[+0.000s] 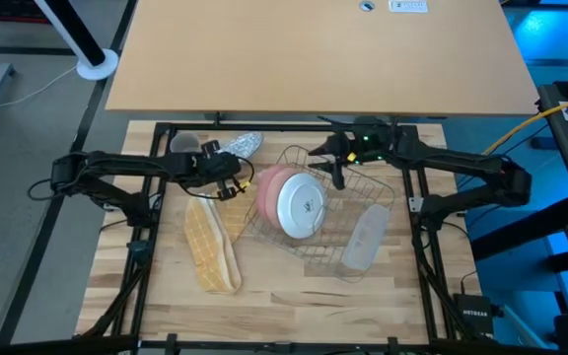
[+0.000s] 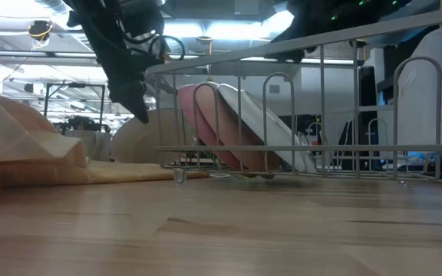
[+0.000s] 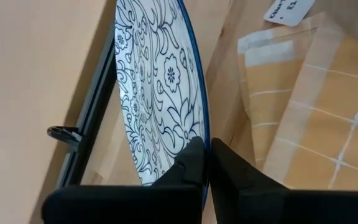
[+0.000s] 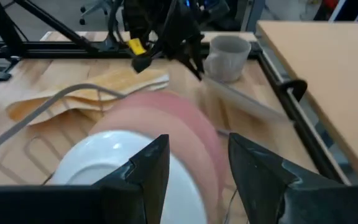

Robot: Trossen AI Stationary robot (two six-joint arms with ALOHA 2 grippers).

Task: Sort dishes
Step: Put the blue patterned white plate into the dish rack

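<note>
My left gripper (image 3: 205, 163) is pinched tight on the rim of a blue-patterned plate (image 3: 157, 93) near the table's far edge, beside the yellow checked cloth (image 1: 210, 247). The wire rack (image 1: 363, 197), holding a pink plate (image 1: 269, 187) and white plate (image 1: 301, 207), stands close alongside. My right gripper (image 4: 194, 165) hangs open over it, empty.

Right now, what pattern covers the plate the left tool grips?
Blue floral on white plate, left wrist view.

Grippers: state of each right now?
Left gripper: closed on the rim of the blue-patterned plate, beside the wire rack.
Right gripper: open, holding nothing, above the white plate in the rack.
</note>
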